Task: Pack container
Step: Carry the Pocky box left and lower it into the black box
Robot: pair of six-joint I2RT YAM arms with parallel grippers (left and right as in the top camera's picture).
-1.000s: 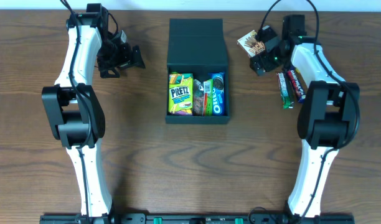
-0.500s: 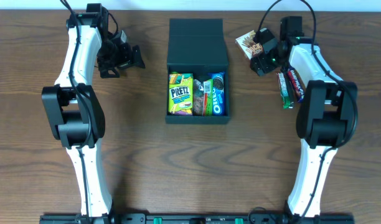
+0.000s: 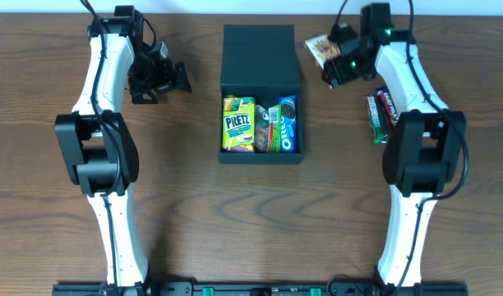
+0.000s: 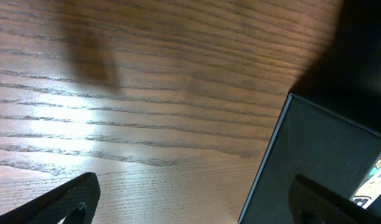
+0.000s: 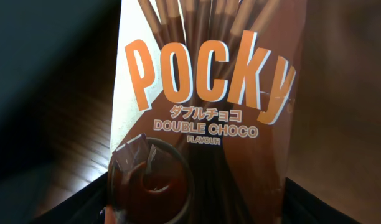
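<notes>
Overhead view: fixed high above, facing straight down, far enough to take in whole tabletop (image 3: 186, 189), left arm (image 3: 102, 82), right arm (image 3: 409, 72), container (image 3: 260, 49) at centre.

Left wrist view: low, very near wood, slanting across grain toward container's outer wall at right edge.

Right wrist view: extremely close, Pocky packet (image 5: 203, 112) fills frame.

Overhead shares container with left wrist view, packet with right wrist view.

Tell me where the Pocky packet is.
Overhead view, upper right: the Pocky packet is held in the right gripper, just right of the container.
</notes>
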